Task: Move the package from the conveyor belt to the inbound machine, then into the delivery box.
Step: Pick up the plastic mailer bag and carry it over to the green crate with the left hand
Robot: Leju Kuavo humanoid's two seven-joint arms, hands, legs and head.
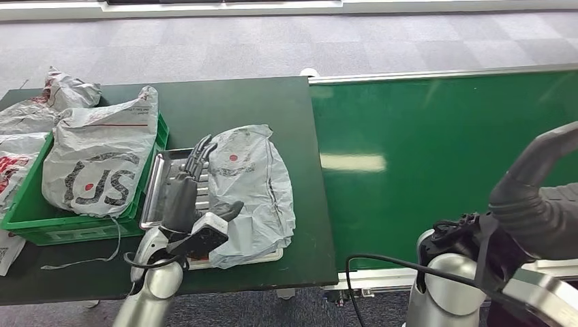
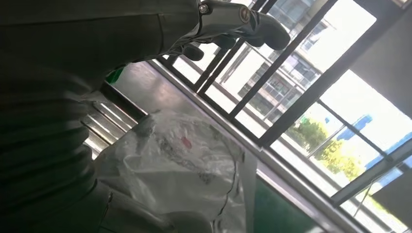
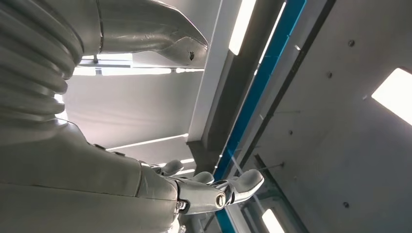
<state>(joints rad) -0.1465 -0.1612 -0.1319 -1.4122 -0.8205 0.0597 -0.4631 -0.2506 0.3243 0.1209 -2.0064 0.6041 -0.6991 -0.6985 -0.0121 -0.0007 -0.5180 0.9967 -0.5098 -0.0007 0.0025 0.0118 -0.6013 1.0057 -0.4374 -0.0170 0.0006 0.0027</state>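
A crumpled grey plastic package [image 1: 252, 184] lies on the metal tray of the inbound machine [image 1: 155, 184], on the dark table left of the green conveyor belt [image 1: 443, 163]. My left hand [image 1: 187, 194] is above the tray along the package's left side with its fingers stretched out and apart, its thumb against the bag. The left wrist view has the same package [image 2: 184, 165] under that hand [image 2: 233, 19], whose fingers hold nothing. My right arm is raised at the lower right. My right hand [image 3: 209, 189] points up at the ceiling with its fingers apart, holding nothing.
A green delivery box [image 1: 27, 218] stands at the table's left and holds a big grey bag with black lettering [image 1: 102, 157] and other bags. The dark table [image 1: 225, 102] ends close to my body. Grey carpet lies beyond the table and the belt.
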